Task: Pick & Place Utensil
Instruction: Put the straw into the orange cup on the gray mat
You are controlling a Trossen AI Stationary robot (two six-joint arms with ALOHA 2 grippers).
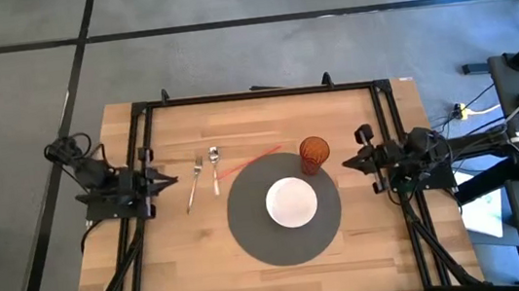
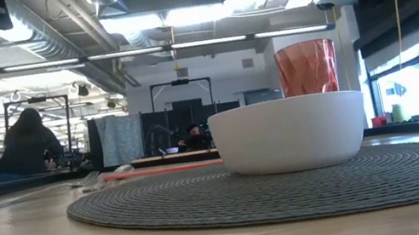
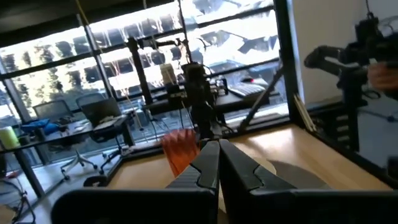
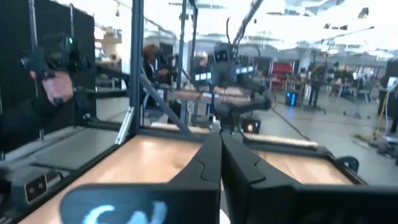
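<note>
Cup (image 1: 314, 153) close beside bowl (image 1: 292, 203)

Two dark arms, black cables, tapered black end effector (image 3: 218, 163) fingers

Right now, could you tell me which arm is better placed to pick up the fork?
Left. The left gripper sits shut at the table's left edge, close to the fork and spoon; the right gripper waits across the placemat.

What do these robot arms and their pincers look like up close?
Both arms are dark, nearly black, built of blocky jointed segments with black cables trailing off. The left gripper and right gripper each end in two smooth, tapering dark fingers. The right gripper has light blue lettering.
</note>
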